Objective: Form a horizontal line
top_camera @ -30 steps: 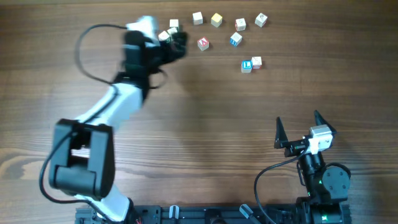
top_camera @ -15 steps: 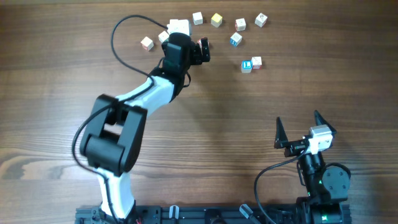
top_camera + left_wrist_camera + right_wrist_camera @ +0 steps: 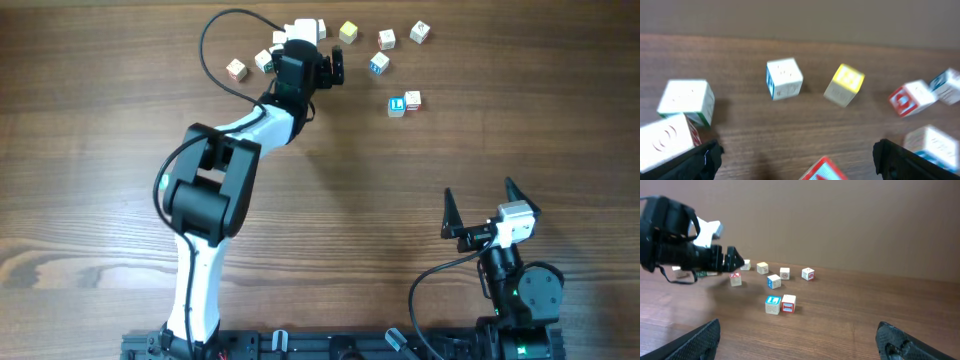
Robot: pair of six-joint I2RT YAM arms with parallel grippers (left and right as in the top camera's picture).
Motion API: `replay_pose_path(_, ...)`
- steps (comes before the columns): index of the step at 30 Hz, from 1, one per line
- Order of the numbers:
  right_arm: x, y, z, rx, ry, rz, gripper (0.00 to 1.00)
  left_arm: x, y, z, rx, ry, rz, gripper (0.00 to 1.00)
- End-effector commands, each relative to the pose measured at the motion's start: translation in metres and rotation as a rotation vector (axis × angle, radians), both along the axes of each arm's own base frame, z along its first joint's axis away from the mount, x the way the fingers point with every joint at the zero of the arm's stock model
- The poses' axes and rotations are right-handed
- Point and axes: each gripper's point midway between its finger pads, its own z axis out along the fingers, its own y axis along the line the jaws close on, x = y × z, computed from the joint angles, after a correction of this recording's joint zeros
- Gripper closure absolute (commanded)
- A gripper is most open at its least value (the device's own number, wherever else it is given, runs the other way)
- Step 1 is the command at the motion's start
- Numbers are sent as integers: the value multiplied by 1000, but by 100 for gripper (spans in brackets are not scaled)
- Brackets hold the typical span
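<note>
Pale wooden alphabet cubes (image 3: 347,32) lie loose in an arc at the far side of the brown wooden table (image 3: 320,230); no horizontal line exists yet. The left end effector (image 3: 338,66), spread wide, straddles a red-faced cube (image 3: 824,170), probably to grip and align it; the right end effector (image 3: 480,195) sits wide, empty, well apart.

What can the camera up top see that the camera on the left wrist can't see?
Only the overhead view shows the whole left arm, the open right end effector and the two touching cubes. Only the left wrist view shows the wall behind the table and the side of a white cube up close, framed by the open left end effector. Both show the yellow cube and the wooden table.
</note>
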Motion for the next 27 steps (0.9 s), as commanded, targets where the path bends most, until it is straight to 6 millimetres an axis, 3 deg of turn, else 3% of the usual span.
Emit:
replay_pose_path(1, 0, 0, 2, -10, -12, -3, 0, 3, 7, -32, 56, 29, 4, 0)
replay_pose_path(6, 0, 0, 2, -10, -12, -3, 0, 0, 5, -51, 56, 51, -11, 0)
replay_pose_path(10, 0, 0, 2, -10, -12, -3, 0, -3, -7, -52, 27, 58, -69, 3)
replay_pose_path(16, 0, 0, 2, -10, -12, -3, 0, -2, -12, -44, 19, 35, -75, 40)
replay_pose_path(19, 0, 0, 2, -10, -12, -3, 0, -2, -14, -37, 16, 25, -78, 51)
replay_pose_path(27, 0, 0, 2, -10, -12, -3, 0, -3, -2, 8, 32, 20, -38, 54)
